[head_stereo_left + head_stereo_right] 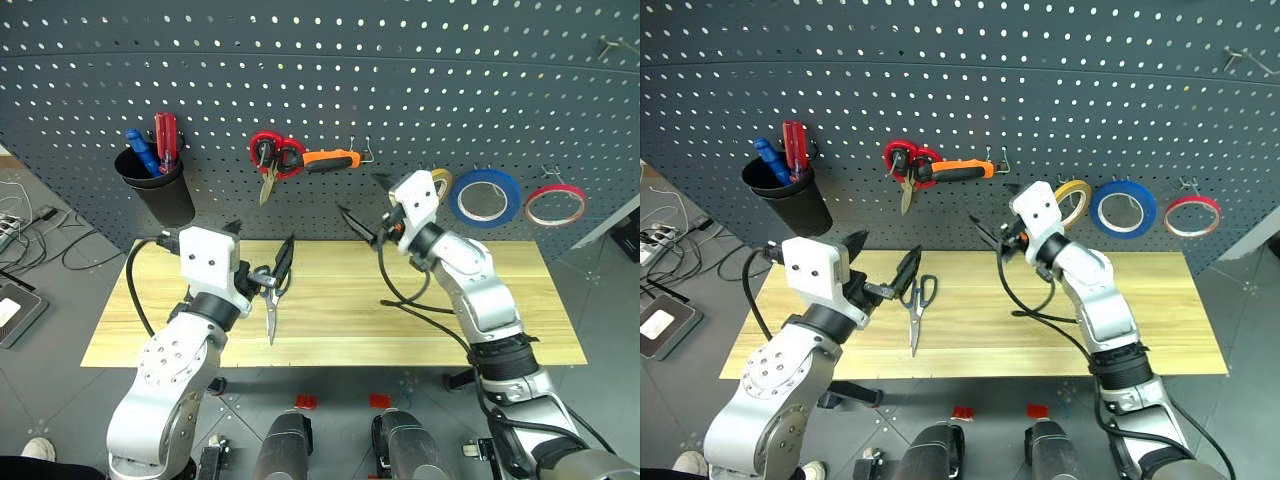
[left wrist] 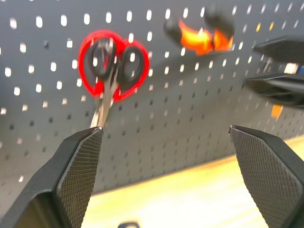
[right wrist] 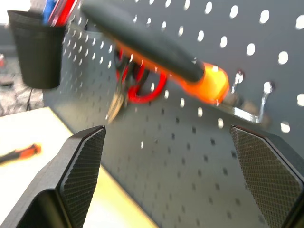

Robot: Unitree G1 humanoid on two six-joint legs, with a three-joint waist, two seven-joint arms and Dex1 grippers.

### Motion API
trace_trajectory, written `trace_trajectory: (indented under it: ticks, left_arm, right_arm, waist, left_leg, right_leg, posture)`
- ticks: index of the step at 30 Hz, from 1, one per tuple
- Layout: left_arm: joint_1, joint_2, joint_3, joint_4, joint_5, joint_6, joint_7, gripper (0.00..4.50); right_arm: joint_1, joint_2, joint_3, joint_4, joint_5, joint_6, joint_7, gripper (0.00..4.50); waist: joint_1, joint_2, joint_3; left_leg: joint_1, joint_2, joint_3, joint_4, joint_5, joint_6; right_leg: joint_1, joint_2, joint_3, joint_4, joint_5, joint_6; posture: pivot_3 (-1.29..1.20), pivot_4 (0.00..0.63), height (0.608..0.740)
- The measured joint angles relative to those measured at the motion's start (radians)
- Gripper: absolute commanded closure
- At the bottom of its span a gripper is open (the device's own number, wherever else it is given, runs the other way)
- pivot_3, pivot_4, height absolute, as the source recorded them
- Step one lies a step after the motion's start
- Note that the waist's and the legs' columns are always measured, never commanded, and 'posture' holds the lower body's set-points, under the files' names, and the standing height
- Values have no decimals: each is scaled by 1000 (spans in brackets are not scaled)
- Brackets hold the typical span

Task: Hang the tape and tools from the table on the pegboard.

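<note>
Black, cross-hatched fingers stand spread and empty on both of the robot's hands. The left hand (image 1: 885, 268) hovers low over the pale wooden tabletop (image 1: 1120, 320), and just beside its fingertips, a little toward the tabletop's middle, lie the dark-blue-handled steel scissors (image 1: 916, 310). Their long axis runs from the pegboard toward the robot: handles toward the pegboard, blade tips toward the robot. The left hand is plainly the nearer; the coming move likely turns on dropping it onto those scissors.

The right hand (image 1: 362, 212) hangs lower, released and holding nothing, close before the dark grey pegboard (image 1: 420, 70) with its rows of pale holes. Just above it, the orange-and-black-handled pliers (image 1: 330, 160) already hang on a wire hook, beside red-handled scissors (image 1: 272, 158). The thick blue tape roll (image 1: 484, 196) also hangs on the pegboard, between a thin yellow roll (image 1: 1073, 200) and a thin red roll (image 1: 555, 205). The right wrist view shows a slim orange-and-black screwdriver (image 3: 19, 153) on the tabletop.
</note>
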Motion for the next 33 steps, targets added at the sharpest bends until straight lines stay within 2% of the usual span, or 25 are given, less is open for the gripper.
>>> trace_trajectory:
  ticks: [8, 19, 24, 33]
  left_arm:
    - [32, -59, -21, 133, 72, 5, 65, 0]
    - [-128, -172, 34, 312, 98, 227, 202, 0]
    - [-179, -207, 53, 395, 92, 298, 217, 0]
    - [-221, -204, 57, 532, 96, 315, 209, 0]
  right_arm:
    - [71, -140, 35, -50, 81, -30, 272, 30]
    - [103, -157, 157, -60, 102, -168, 522, 30]
    - [95, -181, 201, -14, 55, -237, 578, 30]
    - [63, -179, 218, 40, 38, -220, 584, 30]
  waist:
    - [-4, 1, 31]
    - [-7, -1, 103]
    - [-12, -2, 128]
    - [-26, -3, 174]
  left_leg:
    - [2, 0, -3, 1, 0, 1]
    - [2, 0, -7, 4, 0, 0]
    - [2, 0, -7, 4, 0, 0]
    - [2, 1, -7, 5, 1, -1]
  right_leg:
    - [3, 1, -2, 0, 0, -1]
    - [4, 1, -4, 2, 1, -1]
    - [4, 1, -4, 3, 1, -1]
    - [3, 0, -4, 7, 1, -1]
  posture:
    - [-56, 317, 740]
    - [-79, 402, 740]
    - [-88, 427, 740]
    - [-102, 459, 740]
